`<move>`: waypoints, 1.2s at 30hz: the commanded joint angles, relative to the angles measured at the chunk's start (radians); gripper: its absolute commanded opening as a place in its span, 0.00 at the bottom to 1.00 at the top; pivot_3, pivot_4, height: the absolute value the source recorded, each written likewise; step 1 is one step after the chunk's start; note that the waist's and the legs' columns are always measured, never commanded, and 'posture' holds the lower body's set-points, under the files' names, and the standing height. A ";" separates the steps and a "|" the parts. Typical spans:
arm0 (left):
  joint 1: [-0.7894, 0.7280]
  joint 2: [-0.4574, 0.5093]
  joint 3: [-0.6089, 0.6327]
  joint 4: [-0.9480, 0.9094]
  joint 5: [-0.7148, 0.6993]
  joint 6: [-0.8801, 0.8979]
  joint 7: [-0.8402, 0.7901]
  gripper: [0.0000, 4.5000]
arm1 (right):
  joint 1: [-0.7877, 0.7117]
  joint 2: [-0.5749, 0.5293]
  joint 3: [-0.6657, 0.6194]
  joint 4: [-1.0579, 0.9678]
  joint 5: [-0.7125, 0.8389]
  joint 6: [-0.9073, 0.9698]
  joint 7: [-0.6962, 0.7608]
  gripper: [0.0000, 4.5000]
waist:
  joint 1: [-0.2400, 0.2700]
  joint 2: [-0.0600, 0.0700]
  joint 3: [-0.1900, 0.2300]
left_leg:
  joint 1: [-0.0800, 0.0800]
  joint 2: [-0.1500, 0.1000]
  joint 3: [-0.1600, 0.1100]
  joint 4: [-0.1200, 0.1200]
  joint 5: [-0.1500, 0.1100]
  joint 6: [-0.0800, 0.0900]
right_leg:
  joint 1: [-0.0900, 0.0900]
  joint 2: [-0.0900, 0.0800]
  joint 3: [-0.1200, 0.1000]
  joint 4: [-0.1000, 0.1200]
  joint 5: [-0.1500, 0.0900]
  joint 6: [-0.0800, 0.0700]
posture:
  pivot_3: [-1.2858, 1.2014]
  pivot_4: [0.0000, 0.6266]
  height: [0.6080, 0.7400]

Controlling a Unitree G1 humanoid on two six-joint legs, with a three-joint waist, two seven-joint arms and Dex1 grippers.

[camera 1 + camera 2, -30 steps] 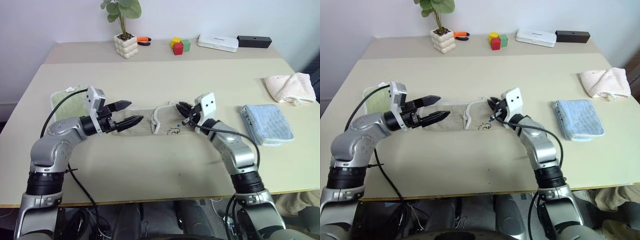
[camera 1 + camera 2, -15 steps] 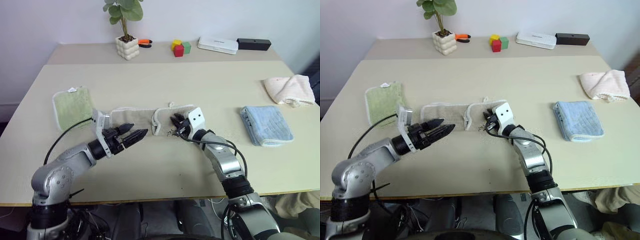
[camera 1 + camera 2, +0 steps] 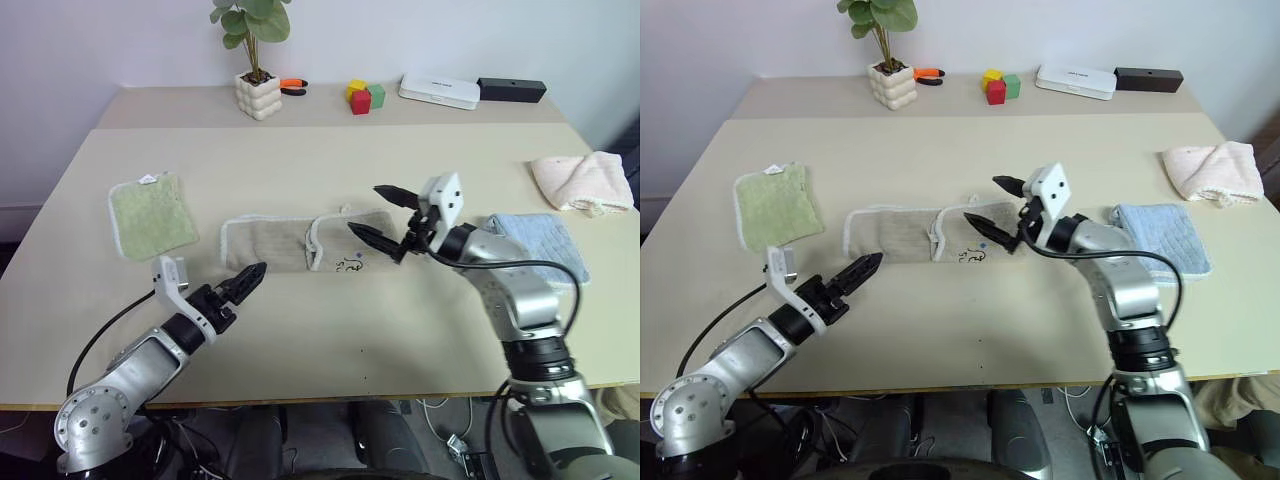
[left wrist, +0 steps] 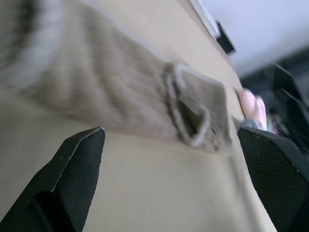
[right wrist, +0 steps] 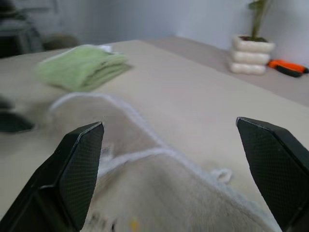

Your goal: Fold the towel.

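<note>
Green cloth [image 3: 152, 214] lies beside the towel [image 3: 300, 241].

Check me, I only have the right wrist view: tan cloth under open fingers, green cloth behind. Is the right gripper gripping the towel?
Observer: No. The right gripper hangs open above the towel, clear of it.
Operator: How does the towel lie?
Observer: As a long strip across the table, its right end doubled back over the middle.
Operator: Where is the left gripper?
Observer: The left gripper is low at the near side of the towel's left end, fingers open, not touching it.
Operator: Anything to my right?
Observer: A folded blue cloth lies right behind that arm, with a pinkish towel beyond it.
</note>
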 commanded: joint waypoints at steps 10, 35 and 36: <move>-0.138 -0.021 -0.047 0.216 -0.103 -0.127 0.150 1.00 | -0.007 -0.038 -0.039 -0.069 0.014 0.025 -0.020 0.99 | 0.014 0.000 0.000 | 0.000 -0.001 0.001 0.000 0.000 0.000 | 0.001 0.000 0.000 -0.003 0.000 -0.001 | 0.52 0.24 1.00; -0.398 0.121 -0.143 0.127 0.061 -0.162 -0.058 0.02 | 0.258 -0.317 -0.277 -0.119 0.074 0.049 0.132 1.00 | 0.025 0.000 0.000 | -0.002 -0.001 0.001 0.000 0.000 0.000 | 0.001 0.000 0.000 -0.006 0.000 -0.001 | 0.52 0.24 1.00; -0.415 0.159 -0.205 0.109 0.135 -0.160 -0.138 0.02 | 0.262 -0.321 -0.279 -0.119 0.073 0.048 0.131 1.00 | 0.024 0.000 0.000 | -0.002 -0.001 0.002 0.000 0.000 0.000 | 0.001 0.000 0.001 -0.007 0.000 -0.001 | 0.52 0.24 1.00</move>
